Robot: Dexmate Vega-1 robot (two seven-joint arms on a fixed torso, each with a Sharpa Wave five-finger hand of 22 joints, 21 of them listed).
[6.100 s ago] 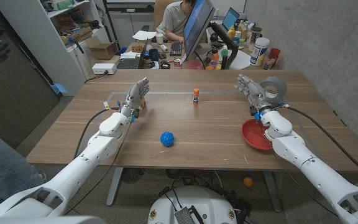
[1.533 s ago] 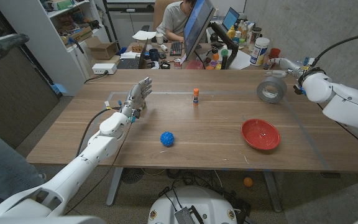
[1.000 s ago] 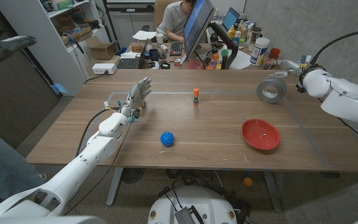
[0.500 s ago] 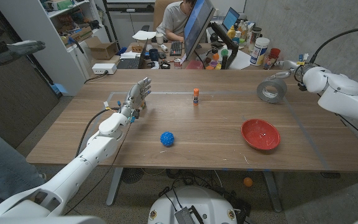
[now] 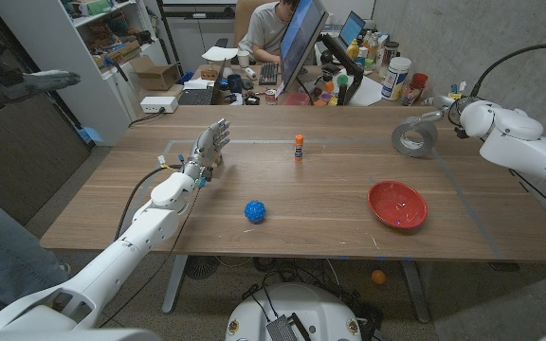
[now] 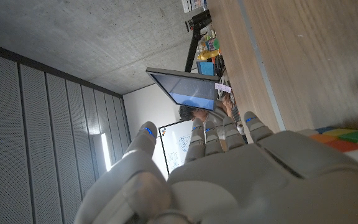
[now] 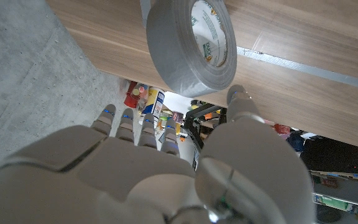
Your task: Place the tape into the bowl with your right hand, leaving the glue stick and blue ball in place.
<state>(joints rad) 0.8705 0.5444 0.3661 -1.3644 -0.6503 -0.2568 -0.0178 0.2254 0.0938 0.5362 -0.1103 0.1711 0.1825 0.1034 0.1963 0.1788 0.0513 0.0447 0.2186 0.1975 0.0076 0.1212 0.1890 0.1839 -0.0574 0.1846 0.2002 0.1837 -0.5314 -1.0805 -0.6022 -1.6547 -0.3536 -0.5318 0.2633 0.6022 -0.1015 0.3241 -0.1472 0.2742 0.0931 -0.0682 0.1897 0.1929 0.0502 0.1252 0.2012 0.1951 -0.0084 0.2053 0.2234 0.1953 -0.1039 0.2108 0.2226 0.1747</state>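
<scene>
The grey tape roll (image 5: 413,138) stands tilted on the far right of the table; in the right wrist view the tape (image 7: 191,43) shows its printed core. My right hand (image 5: 444,109) hovers just behind and to the right of it, fingers spread, holding nothing; its thumb tip (image 7: 238,96) is close to the roll's rim. The red bowl (image 5: 397,205) sits nearer me, empty. The glue stick (image 5: 299,146) stands upright at the table's middle back. The blue ball (image 5: 256,210) lies in the middle front. My left hand (image 5: 209,147) is held level with fingers pointing forward, holding nothing.
A small multicoloured cube (image 6: 347,137) lies by my left hand (image 6: 229,168). Strips of tape mark the tabletop (image 5: 330,189). A person's gloved hand (image 5: 27,80) reaches in at the upper left. Another person sits at a cluttered desk (image 5: 349,66) behind the table.
My right hand has swung from above the bowl to behind the tape and, in the last second, edged closer to the roll. The gloved hand at upper left moved right.
</scene>
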